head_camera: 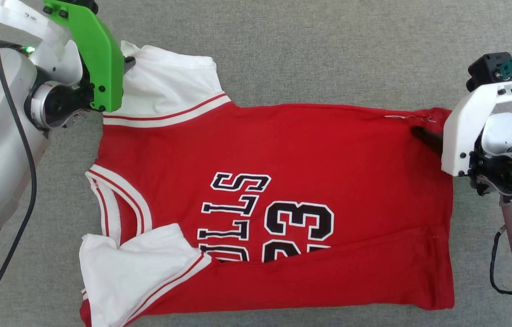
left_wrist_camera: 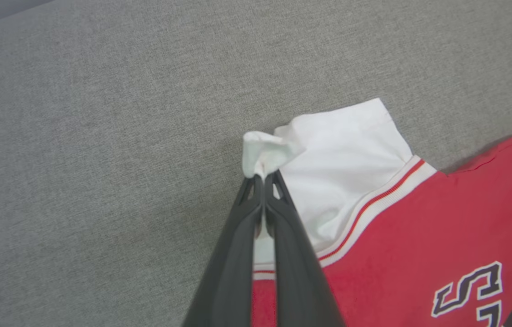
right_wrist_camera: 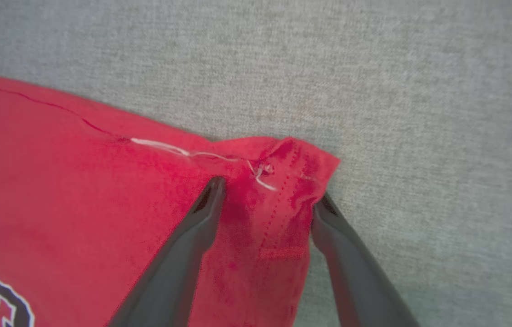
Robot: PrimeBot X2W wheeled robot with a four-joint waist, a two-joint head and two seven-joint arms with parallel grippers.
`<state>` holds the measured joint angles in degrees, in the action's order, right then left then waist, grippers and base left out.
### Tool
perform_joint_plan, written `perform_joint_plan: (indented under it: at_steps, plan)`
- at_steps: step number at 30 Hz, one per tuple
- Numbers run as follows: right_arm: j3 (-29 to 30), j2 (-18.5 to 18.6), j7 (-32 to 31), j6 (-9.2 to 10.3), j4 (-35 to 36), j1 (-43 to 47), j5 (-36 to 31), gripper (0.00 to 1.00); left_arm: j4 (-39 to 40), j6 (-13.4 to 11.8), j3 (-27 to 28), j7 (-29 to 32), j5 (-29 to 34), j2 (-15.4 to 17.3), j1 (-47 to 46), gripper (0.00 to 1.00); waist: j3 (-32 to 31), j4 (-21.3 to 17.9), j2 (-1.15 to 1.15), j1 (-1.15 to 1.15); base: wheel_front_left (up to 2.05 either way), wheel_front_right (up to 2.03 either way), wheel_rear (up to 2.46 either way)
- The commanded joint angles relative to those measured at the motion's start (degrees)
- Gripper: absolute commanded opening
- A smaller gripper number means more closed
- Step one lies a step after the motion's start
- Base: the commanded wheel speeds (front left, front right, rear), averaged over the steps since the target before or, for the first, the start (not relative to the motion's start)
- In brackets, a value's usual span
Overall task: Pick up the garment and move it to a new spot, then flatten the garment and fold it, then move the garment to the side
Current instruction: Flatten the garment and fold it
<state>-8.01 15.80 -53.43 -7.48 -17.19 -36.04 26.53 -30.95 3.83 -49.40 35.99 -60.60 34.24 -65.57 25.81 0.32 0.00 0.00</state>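
Observation:
The garment is a red jersey with white sleeves and black lettering, spread sideways on the grey surface, neck to the left and hem to the right. Its near long edge is folded up over the lettering. My left gripper is shut on the tip of the far white sleeve, which bunches above the fingertips. My right gripper is open, one finger on each side of the far hem corner, with red cloth bunched between them. In the head view a dark finger of the right gripper lies on that corner.
Grey woven cloth covers the whole surface, with bare room beyond the garment's far edge and on both sides. A black cable hangs along my left arm. The near white sleeve lies folded onto the chest.

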Motion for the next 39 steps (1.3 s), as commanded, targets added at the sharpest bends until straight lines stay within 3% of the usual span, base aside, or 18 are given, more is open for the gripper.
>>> perform_joint_plan:
  at_steps: [1,14,25,31,32,39]
  plan:
    - [-1.0,-0.7,-1.6,-0.01,-2.3,3.3,0.5,0.00,-0.2,0.4,0.1,-0.6,-0.5,-0.1,0.7,0.00,-0.6,0.2,0.00,0.00,0.00,0.00,0.00]
    - [7.5,-0.2,7.4,-0.01,7.0,9.4,-0.9,0.00,-0.6,0.8,1.6,-8.9,-1.9,1.2,8.1,0.00,-9.4,2.1,0.00,0.00,0.00,0.00,0.00]
    - [11.1,-3.0,10.0,-0.01,11.3,23.5,-1.2,0.00,9.2,-5.2,4.2,-17.9,-6.2,5.1,25.9,0.00,-16.3,4.9,0.00,0.00,0.00,0.00,0.00]
    - [12.9,-4.9,11.9,-0.01,11.1,28.6,-0.8,0.00,16.3,-10.1,5.2,-22.9,-7.3,7.6,35.4,0.00,-18.0,5.6,0.00,0.00,0.00,0.00,0.00]
    - [13.9,-5.7,13.4,-0.01,10.4,30.8,-0.6,0.00,19.9,-12.6,5.2,-24.9,-8.1,8.4,40.8,0.00,-18.9,5.9,0.00,0.00,0.00,0.00,0.00]
    - [15.4,-6.7,16.8,-0.01,8.7,35.1,-1.1,0.00,24.0,-15.9,4.6,-27.5,-11.8,7.0,50.9,0.00,-20.0,6.0,0.00,0.00,0.00,0.00,0.00]
